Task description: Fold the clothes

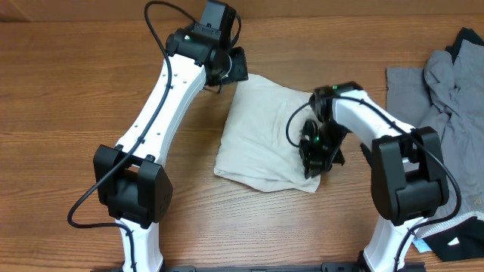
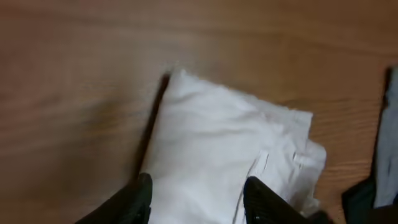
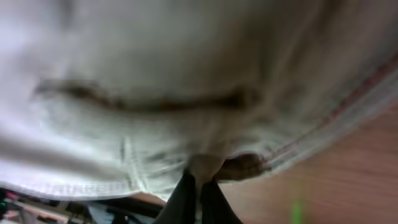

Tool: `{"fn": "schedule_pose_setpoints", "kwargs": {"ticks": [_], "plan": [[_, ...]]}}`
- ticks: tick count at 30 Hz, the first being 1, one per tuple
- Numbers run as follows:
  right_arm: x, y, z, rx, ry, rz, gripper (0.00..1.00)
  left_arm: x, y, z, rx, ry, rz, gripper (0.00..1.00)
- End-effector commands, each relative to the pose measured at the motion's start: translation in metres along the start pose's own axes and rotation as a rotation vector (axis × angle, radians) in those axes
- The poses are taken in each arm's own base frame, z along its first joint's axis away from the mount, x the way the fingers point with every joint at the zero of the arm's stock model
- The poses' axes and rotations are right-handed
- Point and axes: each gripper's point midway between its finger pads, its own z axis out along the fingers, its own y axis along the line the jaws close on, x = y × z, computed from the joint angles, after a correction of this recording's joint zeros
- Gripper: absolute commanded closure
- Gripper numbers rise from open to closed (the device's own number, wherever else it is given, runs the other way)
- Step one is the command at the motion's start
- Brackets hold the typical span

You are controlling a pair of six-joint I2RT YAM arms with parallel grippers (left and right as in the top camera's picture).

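The beige shorts (image 1: 265,128) lie folded into a rough rectangle in the middle of the wooden table. My left gripper (image 1: 233,66) hovers at their far left corner. In the left wrist view its fingers stand apart over the pale cloth (image 2: 217,143), open (image 2: 198,183), with nothing pinched between them. My right gripper (image 1: 314,162) sits at the near right edge of the shorts. Seen from the right wrist, its two fingers are shut (image 3: 200,177) on a small pinch of the beige fabric (image 3: 186,81), whose hem is lifted off the table.
A heap of grey clothing (image 1: 446,83) lies at the right edge of the table, its edge also in the left wrist view (image 2: 388,143). A black garment with a white tag (image 1: 454,242) sits at the near right corner.
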Motion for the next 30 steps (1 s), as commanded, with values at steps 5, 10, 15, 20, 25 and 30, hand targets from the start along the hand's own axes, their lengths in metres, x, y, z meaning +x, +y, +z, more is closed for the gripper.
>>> {"fn": "schedule_pose_setpoints", "kwargs": {"ticks": [5,10,15,20,25,30], "plan": [[-0.014,-0.015,0.012,0.068,-0.068,0.129,0.92,-0.046,-0.022,0.004,0.063,-0.183,0.210,0.46],[-0.026,-0.014,0.011,0.062,-0.115,0.161,0.92,-0.042,-0.013,0.060,0.053,-0.141,0.221,0.46],[-0.029,-0.014,0.010,0.062,-0.130,0.175,0.92,-0.032,-0.012,0.112,0.100,-0.095,0.244,0.48],[-0.033,-0.015,0.010,0.066,-0.148,0.171,0.92,-0.006,0.005,0.149,0.074,0.007,0.228,0.50],[-0.060,-0.034,0.001,0.170,-0.277,0.163,0.92,0.038,0.045,0.161,-0.066,0.189,0.221,0.85],[-0.094,-0.051,-0.015,0.212,-0.428,0.180,0.92,0.081,0.098,0.137,-0.286,0.389,0.164,0.95]]}}
